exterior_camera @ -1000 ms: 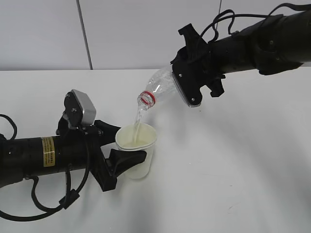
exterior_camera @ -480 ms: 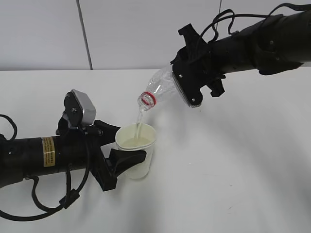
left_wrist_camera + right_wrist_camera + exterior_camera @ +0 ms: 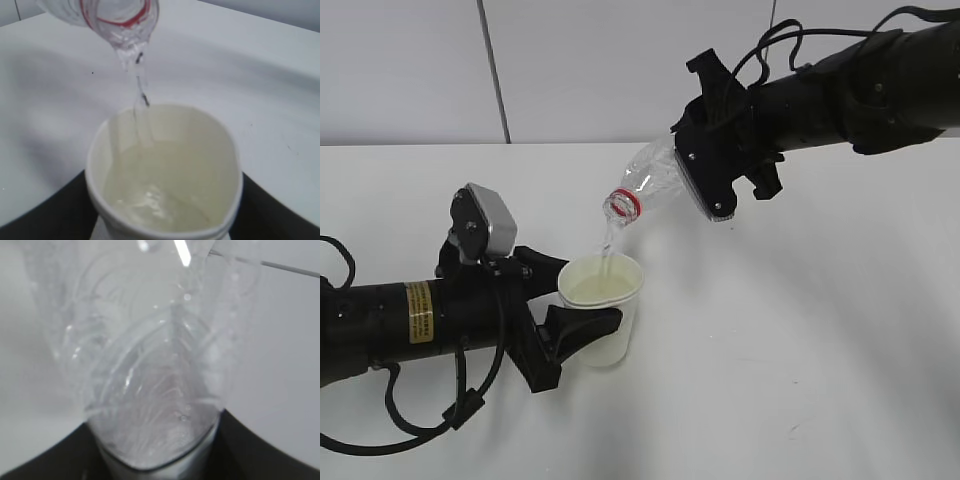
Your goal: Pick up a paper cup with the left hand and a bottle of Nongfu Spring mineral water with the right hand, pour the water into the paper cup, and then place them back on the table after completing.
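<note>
Above the white bench (image 3: 800, 330), the left end effector (image 3: 570, 305) grips the paper cup (image 3: 603, 310) upright, partly filled. At its 1 o'clock, the right end effector (image 3: 705, 165) clamps the tilted bottle (image 3: 645, 185), neck downward, and water (image 3: 604, 245) streams into the cup.

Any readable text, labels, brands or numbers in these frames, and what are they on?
Yellow sticker on the left arm: dark print, too small to read.
Bottle: red ring at the neck, no label or brand visible.
Paper cup: plain, no print.
Wrist views: no text.
</note>
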Robot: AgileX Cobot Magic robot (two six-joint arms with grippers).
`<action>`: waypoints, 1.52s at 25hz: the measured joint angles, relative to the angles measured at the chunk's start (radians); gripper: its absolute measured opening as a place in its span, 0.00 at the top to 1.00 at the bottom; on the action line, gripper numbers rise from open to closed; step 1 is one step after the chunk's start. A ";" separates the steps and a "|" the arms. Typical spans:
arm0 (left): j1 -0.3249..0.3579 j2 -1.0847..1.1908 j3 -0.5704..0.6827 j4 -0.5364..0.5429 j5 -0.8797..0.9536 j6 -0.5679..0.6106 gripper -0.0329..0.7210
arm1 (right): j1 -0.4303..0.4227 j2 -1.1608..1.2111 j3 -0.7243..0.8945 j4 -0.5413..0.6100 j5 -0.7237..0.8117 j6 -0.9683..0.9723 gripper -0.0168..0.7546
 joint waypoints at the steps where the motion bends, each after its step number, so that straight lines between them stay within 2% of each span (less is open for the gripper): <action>1: 0.000 0.000 0.000 0.000 -0.003 0.000 0.35 | 0.000 0.000 0.000 0.000 0.000 0.000 0.58; 11: 0.000 0.000 0.000 -0.040 -0.049 0.000 0.35 | 0.000 0.000 0.000 0.000 -0.015 0.002 0.58; 15: 0.000 0.000 0.000 -0.069 -0.062 0.000 0.35 | 0.000 0.000 0.000 0.000 -0.062 0.076 0.58; 21: 0.000 0.000 0.000 -0.081 -0.063 0.038 0.35 | 0.000 0.000 -0.002 0.000 -0.139 0.347 0.58; 27: 0.000 0.000 0.000 -0.178 -0.067 0.061 0.35 | 0.000 0.000 -0.002 0.009 -0.143 0.707 0.58; 32: 0.000 0.003 0.000 -0.271 -0.075 0.096 0.35 | 0.000 0.000 -0.002 0.159 -0.143 0.922 0.58; 38: 0.001 0.003 0.000 -0.318 -0.075 0.113 0.35 | 0.000 0.000 -0.002 0.374 -0.150 0.968 0.58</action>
